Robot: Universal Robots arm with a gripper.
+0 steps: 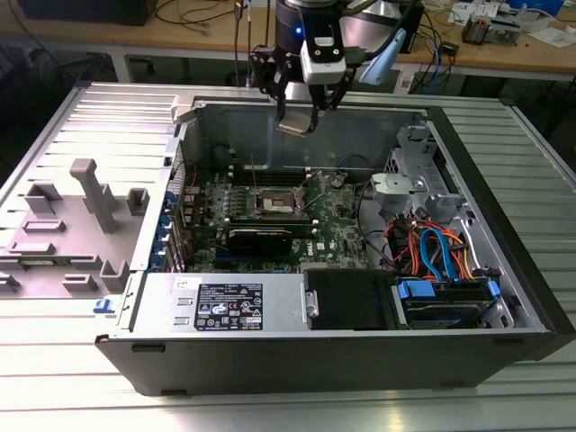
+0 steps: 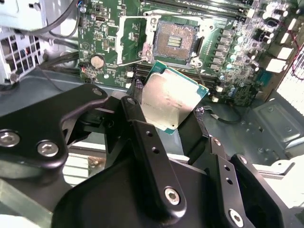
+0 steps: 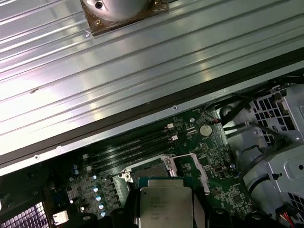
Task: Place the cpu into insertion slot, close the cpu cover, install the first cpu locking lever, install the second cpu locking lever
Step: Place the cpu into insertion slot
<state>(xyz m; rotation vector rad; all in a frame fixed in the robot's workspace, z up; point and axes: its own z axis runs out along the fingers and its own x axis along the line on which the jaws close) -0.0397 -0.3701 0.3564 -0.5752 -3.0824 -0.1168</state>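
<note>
We see the gripper (image 2: 167, 110) with its jaws pinching the cpu (image 2: 176, 92) by two opposite edges, holding it tilted above the green motherboard (image 2: 99, 28). The insertion slot (image 2: 175, 40) lies bare beneath, well apart from the chip. The cpu cover (image 2: 148, 42) is swung open beside it. In the first wrist view the chip hides part of the socket. We cannot make out the locking levers clearly.

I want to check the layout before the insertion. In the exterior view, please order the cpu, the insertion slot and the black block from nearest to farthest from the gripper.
1. cpu: held in the gripper, above the case.
2. insertion slot: below it, on the green board.
3. black block: by the case's near wall.
</note>
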